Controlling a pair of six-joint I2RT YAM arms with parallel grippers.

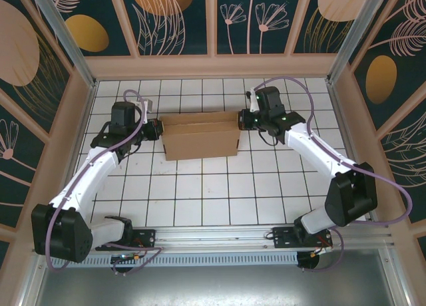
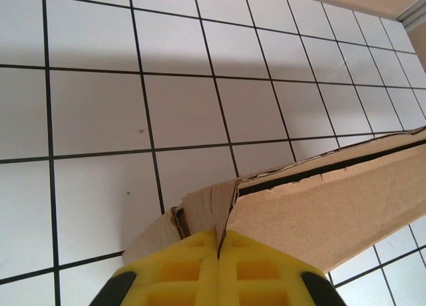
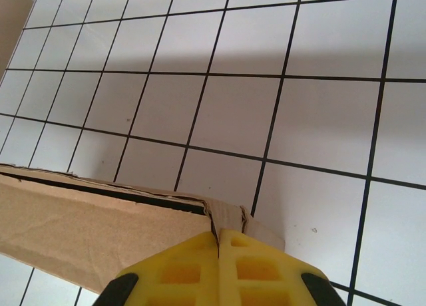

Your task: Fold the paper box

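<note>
The paper box (image 1: pixel 200 138) is plain brown corrugated cardboard, held partly folded above the white tiled table between both arms. My left gripper (image 1: pixel 158 128) is shut on its left end; in the left wrist view the yellow fingers (image 2: pixel 193 266) pinch a cardboard flap (image 2: pixel 206 209), with the box wall (image 2: pixel 333 213) running off to the right. My right gripper (image 1: pixel 242 120) is shut on the right end; the right wrist view shows its yellow fingers (image 3: pixel 246 266) clamped on a flap (image 3: pixel 229 219), the box wall (image 3: pixel 93 226) stretching left.
The tiled table (image 1: pixel 200 193) is ringed by a low wooden wall (image 1: pixel 213 66) at the back and sides. Purple cables (image 1: pixel 286 80) loop over both arms. The arm bases sit on a metal rail (image 1: pixel 213 243) at the near edge.
</note>
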